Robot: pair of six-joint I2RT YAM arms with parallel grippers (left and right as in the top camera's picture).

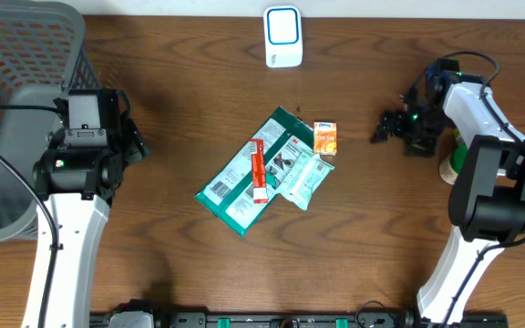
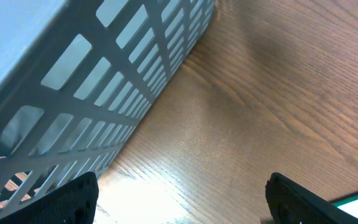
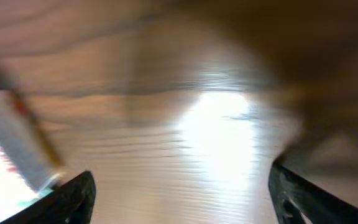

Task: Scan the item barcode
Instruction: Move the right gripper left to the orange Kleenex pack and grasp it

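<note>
My right pincer (image 3: 182, 183) stands wide open with nothing between its tips, only bare bench (image 3: 216, 124) below. That wrist picture is smeared, and I cannot name the pale thing (image 3: 11, 143) with a red edge at its left margin.

From overhead, the item closest to that pincer is the small orange box (image 1: 325, 138). It lies toward the middle of the bench, near the tips but apart from them. I judge it light and fairly stiff, probably card, so I would close across its two short sides; squeezed hard, it may crush.

Just beyond it is the heap: a pale tissue pack (image 1: 303, 179) overlapping a flat green packet (image 1: 244, 182), with a red stick (image 1: 259, 170) laid across the packet. These look soft, filmy and slippery. Lying flat, they offer little to grip except a raised edge or corner, and lifting one could drag its neighbours.

The white scanner (image 1: 283, 36) stands at the far edge, well apart from every item.

My left pincer (image 2: 182, 196) is open and empty beside the basket (image 2: 104, 93), well apart from the heap.
</note>
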